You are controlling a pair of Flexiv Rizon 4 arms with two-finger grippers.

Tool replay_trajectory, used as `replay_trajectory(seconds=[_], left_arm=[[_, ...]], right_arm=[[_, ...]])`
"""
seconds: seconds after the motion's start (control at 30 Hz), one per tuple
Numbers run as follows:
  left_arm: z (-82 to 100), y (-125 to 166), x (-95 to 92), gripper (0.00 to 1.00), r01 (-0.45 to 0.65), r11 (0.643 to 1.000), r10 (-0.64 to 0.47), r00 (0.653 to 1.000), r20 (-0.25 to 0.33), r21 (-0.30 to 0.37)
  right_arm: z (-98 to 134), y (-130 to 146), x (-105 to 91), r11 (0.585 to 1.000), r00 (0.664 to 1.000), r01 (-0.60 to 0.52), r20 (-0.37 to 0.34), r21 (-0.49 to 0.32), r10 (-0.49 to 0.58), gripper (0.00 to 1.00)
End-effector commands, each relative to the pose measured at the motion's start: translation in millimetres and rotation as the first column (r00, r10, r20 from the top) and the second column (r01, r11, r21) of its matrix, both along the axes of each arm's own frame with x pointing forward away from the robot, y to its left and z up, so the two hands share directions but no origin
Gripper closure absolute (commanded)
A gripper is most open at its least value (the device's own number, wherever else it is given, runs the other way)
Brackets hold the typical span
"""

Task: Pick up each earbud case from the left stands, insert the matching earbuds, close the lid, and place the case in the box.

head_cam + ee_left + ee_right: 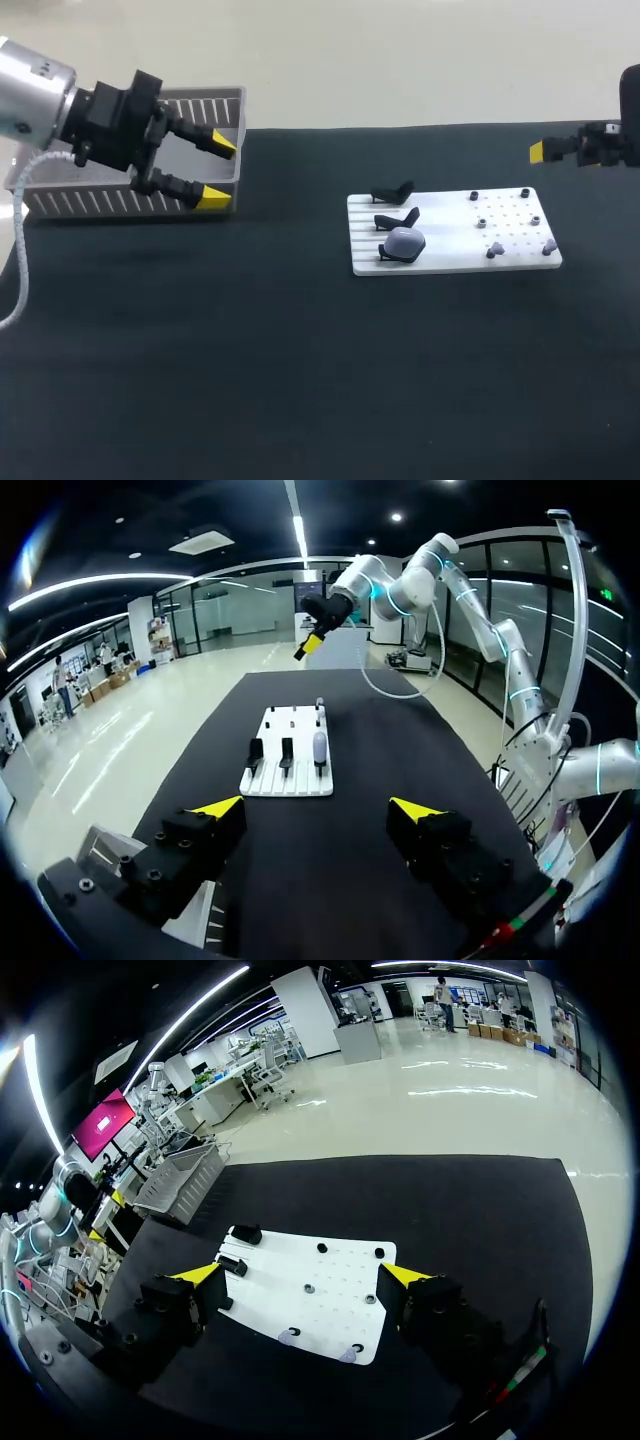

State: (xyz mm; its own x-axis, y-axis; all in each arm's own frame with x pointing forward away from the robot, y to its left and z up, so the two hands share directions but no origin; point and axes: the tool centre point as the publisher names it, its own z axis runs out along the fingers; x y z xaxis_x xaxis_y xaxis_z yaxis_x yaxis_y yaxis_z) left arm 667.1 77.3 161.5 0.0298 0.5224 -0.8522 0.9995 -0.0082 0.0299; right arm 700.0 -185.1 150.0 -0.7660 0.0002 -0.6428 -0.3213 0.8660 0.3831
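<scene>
A white board (455,262) lies right of the table's middle. On its left side stand three black stands; the nearest holds a grey-lavender earbud case (405,242), while the other two stands (393,192) are bare. Small earbuds (493,250) sit on pegs on its right side. My left gripper (217,170) hangs open and empty over the grey slatted box (120,203) at the far left. In the left wrist view the case (320,747) stands well ahead of the open left gripper (316,808). My right gripper (302,1274) hovers open above the board (310,1295), with nothing between its fingers.
The black table mat (300,380) spreads wide in front of the board. The box (185,1180) sits beyond the board in the right wrist view. My right arm (400,580) hangs high past the board's far end in the left wrist view.
</scene>
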Motion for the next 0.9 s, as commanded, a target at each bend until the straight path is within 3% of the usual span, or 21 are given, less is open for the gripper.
replay_trajectory(seconds=[0.03,0.3,0.53,0.9], left_arm=[[-0.5,-0.1,4.5,0.0,0.044,0.999,-0.044,0.999,-0.027,0.002],[-7.9,-9.0,-3.4,0.0,0.021,0.999,-0.021,1.0,-0.017,-0.031],[-22.6,-41.2,-11.7,0.0,0.057,0.995,-0.062,0.996,-0.067,-0.08],[-45.0,-74.5,-21.0,0.0,0.056,0.997,-0.06,0.995,-0.08,-0.049]], right_arm=[[0.0,0.0,0.0,1.0,1.0,0.0,0.0,0.0,0.0,0.0],[0.0,0.0,0.0,1.0,1.0,0.0,0.0,0.0,0.0,0.0],[0.0,0.0,0.0,1.0,1.0,0.0,0.0,0.0,0.0,0.0],[0.0,0.0,0.0,1.0,1.0,0.0,0.0,0.0,0.0,0.0]])
